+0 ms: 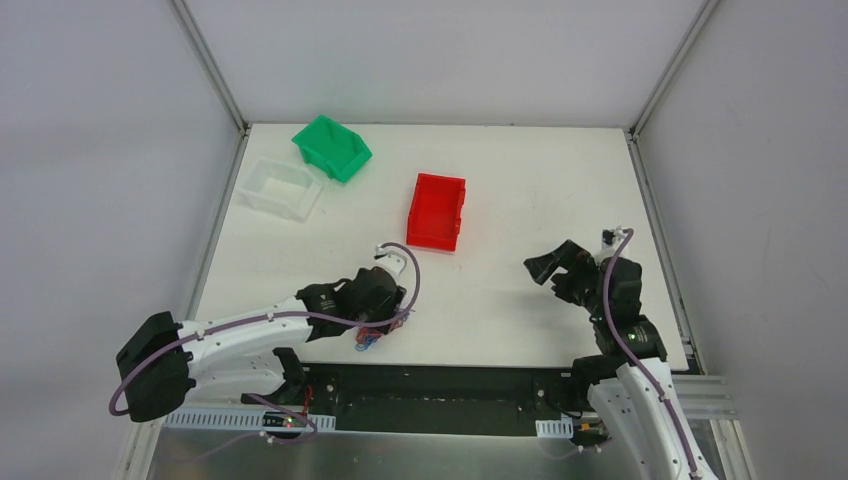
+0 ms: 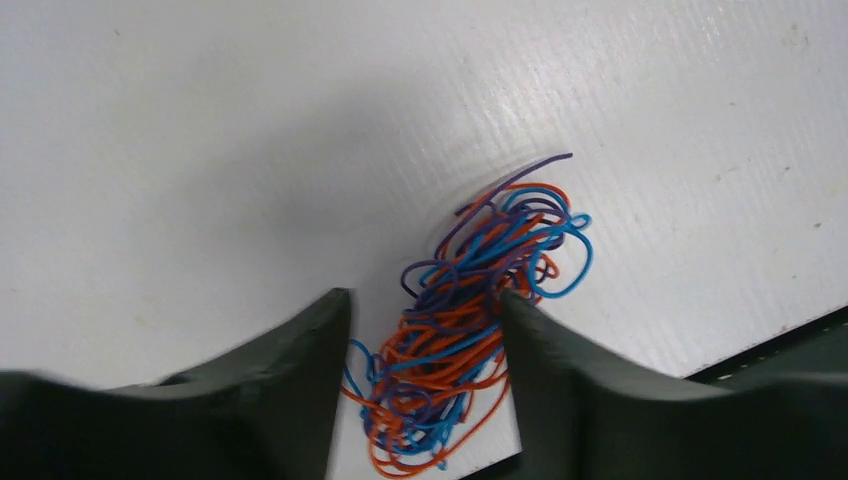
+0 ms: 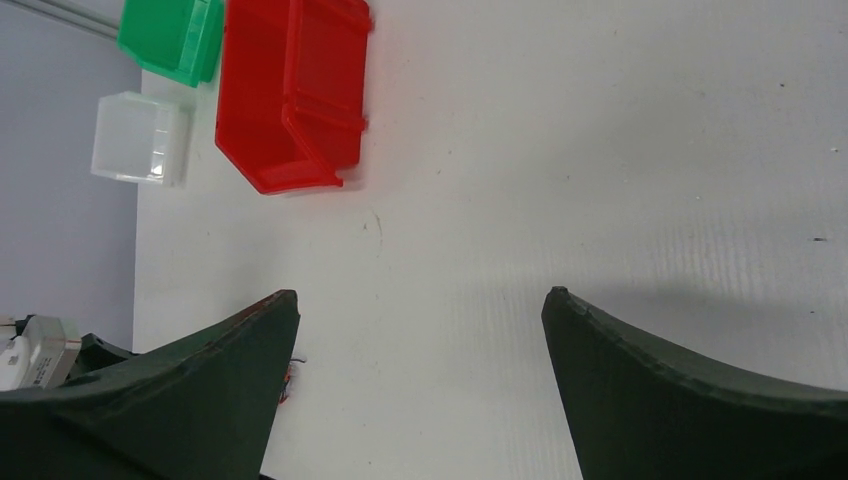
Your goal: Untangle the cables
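Orange, blue and purple cables bunched in one tangle, near-left on worktop, close to near edge. Left claw directly over it, fingers spread, straddling tangle; looks not yet pinched. Tangle's long axis runs along fingers, far end spilling past tips. Right claw released, empty, well apart to right. Red bin, green bin, clear bin farther off; nothing seems to block.

The cables were thin strings in orange, blue and purple, all mixed up in one small messy bundle. It lay on the white surface, close to the near edge, between the left fingers. Some loops stuck out at one end.
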Tool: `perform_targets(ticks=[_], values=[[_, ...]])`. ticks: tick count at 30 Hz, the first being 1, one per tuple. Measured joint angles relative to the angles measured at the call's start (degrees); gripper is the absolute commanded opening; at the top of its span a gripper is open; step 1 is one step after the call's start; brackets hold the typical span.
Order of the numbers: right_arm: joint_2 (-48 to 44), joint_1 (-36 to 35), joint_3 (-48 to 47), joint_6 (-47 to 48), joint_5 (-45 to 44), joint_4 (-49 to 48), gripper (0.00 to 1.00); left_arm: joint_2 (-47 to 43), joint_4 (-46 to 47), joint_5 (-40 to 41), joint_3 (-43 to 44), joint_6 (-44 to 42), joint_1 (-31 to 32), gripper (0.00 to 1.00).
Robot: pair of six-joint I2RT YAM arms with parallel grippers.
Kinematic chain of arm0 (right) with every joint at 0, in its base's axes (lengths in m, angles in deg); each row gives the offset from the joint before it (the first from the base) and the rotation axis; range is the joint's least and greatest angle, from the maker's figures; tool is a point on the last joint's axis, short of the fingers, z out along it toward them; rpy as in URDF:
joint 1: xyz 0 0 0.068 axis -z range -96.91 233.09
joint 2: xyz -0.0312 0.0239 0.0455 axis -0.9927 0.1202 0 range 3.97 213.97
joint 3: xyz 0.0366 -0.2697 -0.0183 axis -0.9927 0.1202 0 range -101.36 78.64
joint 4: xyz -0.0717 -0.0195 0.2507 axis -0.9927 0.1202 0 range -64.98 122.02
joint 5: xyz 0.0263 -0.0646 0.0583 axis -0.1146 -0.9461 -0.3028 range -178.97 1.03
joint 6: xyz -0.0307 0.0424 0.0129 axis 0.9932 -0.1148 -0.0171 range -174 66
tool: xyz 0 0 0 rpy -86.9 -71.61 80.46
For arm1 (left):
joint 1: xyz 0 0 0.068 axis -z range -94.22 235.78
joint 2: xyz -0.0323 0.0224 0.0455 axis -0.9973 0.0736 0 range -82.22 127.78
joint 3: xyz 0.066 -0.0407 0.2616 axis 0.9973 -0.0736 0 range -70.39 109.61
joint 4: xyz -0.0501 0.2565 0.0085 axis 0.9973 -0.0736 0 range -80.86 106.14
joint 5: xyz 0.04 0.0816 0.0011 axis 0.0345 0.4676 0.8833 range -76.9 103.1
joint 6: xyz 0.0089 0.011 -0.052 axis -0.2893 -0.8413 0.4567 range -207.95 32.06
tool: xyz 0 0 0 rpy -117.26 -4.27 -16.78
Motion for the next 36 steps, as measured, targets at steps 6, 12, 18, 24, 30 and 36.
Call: perform_targets(ticks=[6, 12, 18, 24, 30, 36], values=[[-0.1, 0.0, 1.4, 0.4, 2.2, -1.4, 0.83, 4.2, 0.4, 0.0, 2.0, -1.3, 0.0, 0.08], [1.5, 0.0, 1.6, 0.4, 6.6, -4.5, 0.8, 3.1, 5.9, -4.7, 1.7, -1.3, 0.0, 0.0], [3.1, 0.0, 2.5, 0.3, 10.3, -6.6, 0.8, 1.5, 11.2, -8.9, 1.7, -1.4, -1.9, 0.0], [2.5, 0.0, 3.0, 0.2, 11.3, -6.9, 0.84, 0.4, 11.3, -11.0, 1.8, -2.1, -3.2, 0.0], [3.0, 0.0, 3.2, -0.5, 10.9, -7.2, 0.84, 3.3, 10.6, -13.8, 5.9, -3.8, -3.2, 0.0], [4.7, -0.1, 3.2, -0.8, 10.3, -7.3, 0.84, 12.3, 10.3, -18.4, 15.8, -6.5, -3.2, 0.0]])
